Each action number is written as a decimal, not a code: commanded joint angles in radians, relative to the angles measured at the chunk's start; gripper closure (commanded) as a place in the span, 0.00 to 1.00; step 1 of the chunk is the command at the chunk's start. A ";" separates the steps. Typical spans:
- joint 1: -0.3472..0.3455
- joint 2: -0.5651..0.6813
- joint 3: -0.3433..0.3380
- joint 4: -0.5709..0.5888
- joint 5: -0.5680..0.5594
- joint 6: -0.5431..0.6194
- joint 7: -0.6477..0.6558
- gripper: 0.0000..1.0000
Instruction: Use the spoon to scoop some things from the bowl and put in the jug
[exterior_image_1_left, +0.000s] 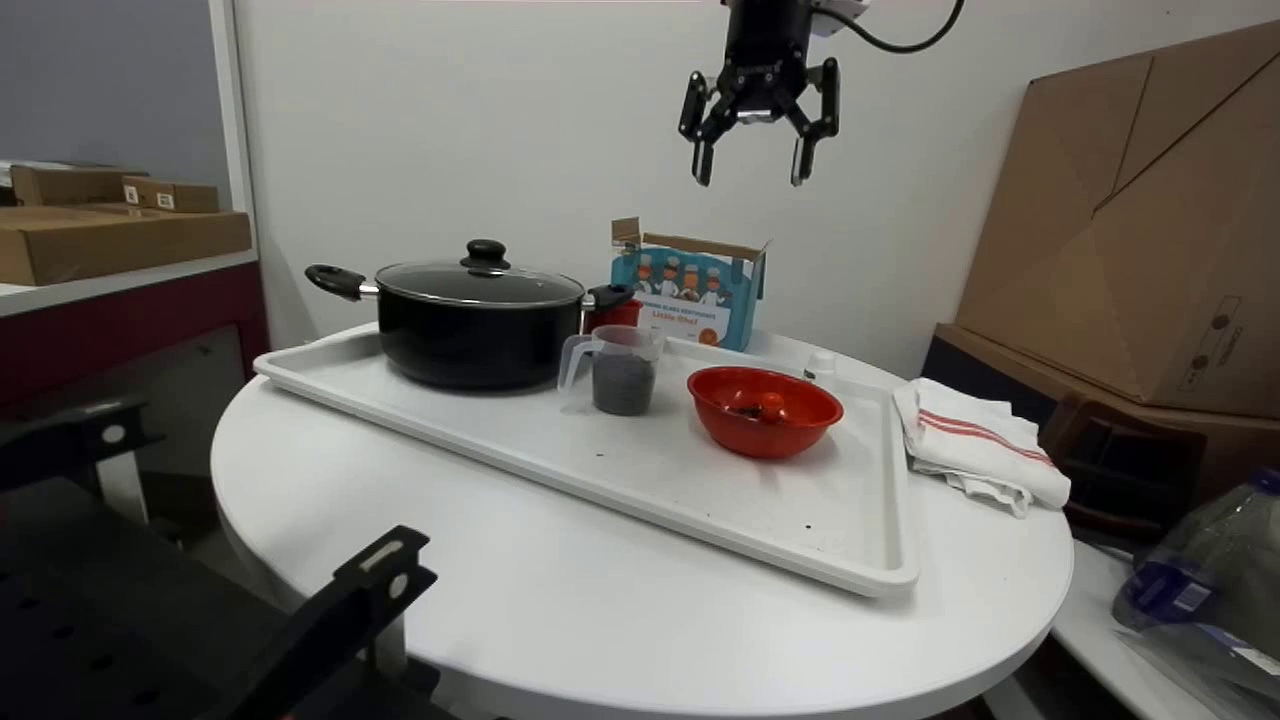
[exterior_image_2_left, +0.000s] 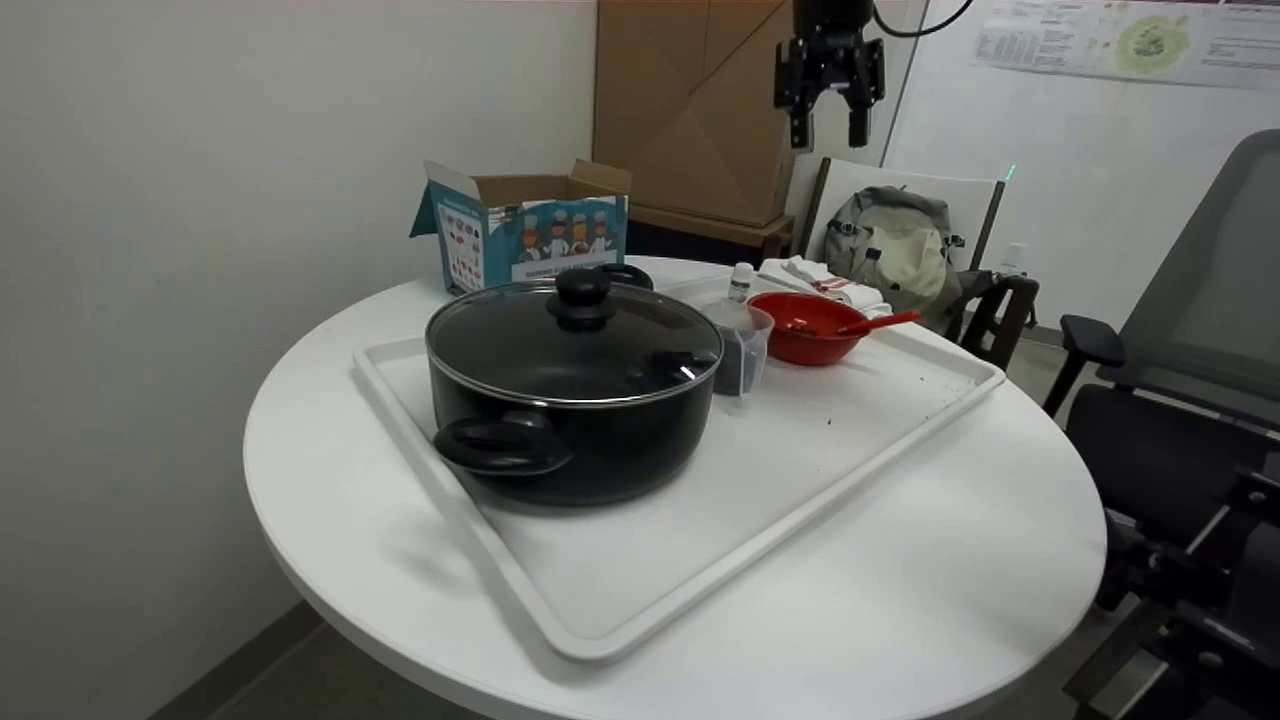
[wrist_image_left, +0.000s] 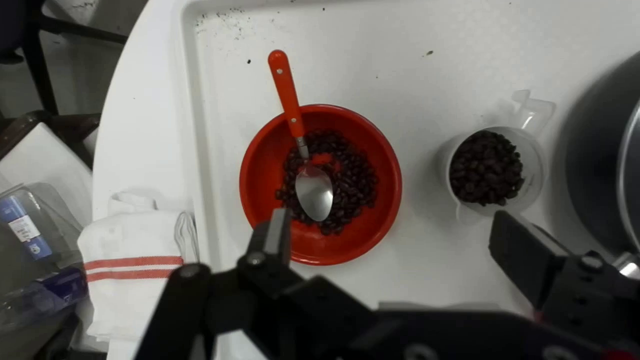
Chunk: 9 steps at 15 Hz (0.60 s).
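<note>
I have the gripper (exterior_image_1_left: 751, 178) high above the worktop (exterior_image_1_left: 550, 600), jaws spread wide and empty. In my wrist view the spoon (wrist_image_left: 296, 127) lies in the red bowl (wrist_image_left: 267, 180) over dark beans (wrist_image_left: 352, 190), handle across the rim; the clear jug (wrist_image_left: 534, 172), part-filled, stands between bowl and black pot (wrist_image_left: 595, 155).

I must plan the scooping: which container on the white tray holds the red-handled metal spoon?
The shallow round red bowl; the spoon rests in it. The clear plastic jug shows only dark beans; the black pot is lidded.
</note>
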 joint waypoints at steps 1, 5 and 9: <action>0.008 -0.213 0.007 -0.242 0.062 0.075 -0.022 0.00; 0.021 -0.407 0.008 -0.439 0.106 0.090 -0.033 0.00; 0.032 -0.428 -0.001 -0.444 0.089 0.041 -0.009 0.00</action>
